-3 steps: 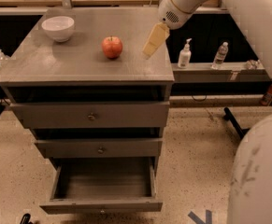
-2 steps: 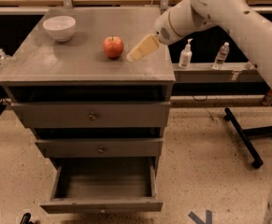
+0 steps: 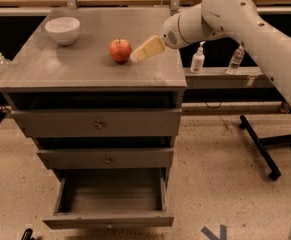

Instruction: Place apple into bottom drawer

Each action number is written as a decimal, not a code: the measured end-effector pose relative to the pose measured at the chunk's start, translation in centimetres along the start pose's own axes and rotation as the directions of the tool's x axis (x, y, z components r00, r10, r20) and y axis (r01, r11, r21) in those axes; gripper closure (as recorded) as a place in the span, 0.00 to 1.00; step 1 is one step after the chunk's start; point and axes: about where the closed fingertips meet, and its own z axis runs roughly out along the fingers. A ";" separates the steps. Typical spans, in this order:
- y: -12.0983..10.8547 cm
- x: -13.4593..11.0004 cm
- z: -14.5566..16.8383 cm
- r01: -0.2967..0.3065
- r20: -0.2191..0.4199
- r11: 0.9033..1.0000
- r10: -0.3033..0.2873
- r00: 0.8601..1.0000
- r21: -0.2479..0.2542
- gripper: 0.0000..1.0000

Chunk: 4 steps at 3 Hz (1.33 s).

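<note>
A small red apple (image 3: pixel 120 50) with orange-yellow patches and a short stem sits on the grey cabinet top (image 3: pixel 60 66), near its middle. My gripper (image 3: pixel 135 57) reaches in from the right on a white arm; its cream-coloured tip lies low over the top, just right of the apple, almost touching it. The bottom drawer (image 3: pixel 109 220) of the three is pulled out and stands open, its deep box showing nothing inside.
A white bowl (image 3: pixel 62 30) stands at the back left of the cabinet top. The top drawer (image 3: pixel 98 124) and middle drawer (image 3: pixel 106 159) are shut. Bottles (image 3: pixel 198 59) stand on a shelf right of the cabinet. A black stand leg (image 3: pixel 258 146) crosses the floor at right.
My arm has swung left and lower across the cabinet top, bringing the gripper from well right of the apple to just beside it. The apple has not moved.
</note>
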 end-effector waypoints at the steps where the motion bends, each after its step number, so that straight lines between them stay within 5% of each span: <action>1: 0.2 -0.7 2.3 0.003 0.041 1.000 -0.003 0.999 -0.002 0.00; 4: 2.0 -1.7 10.3 -0.022 0.128 0.994 0.035 0.991 -0.106 0.00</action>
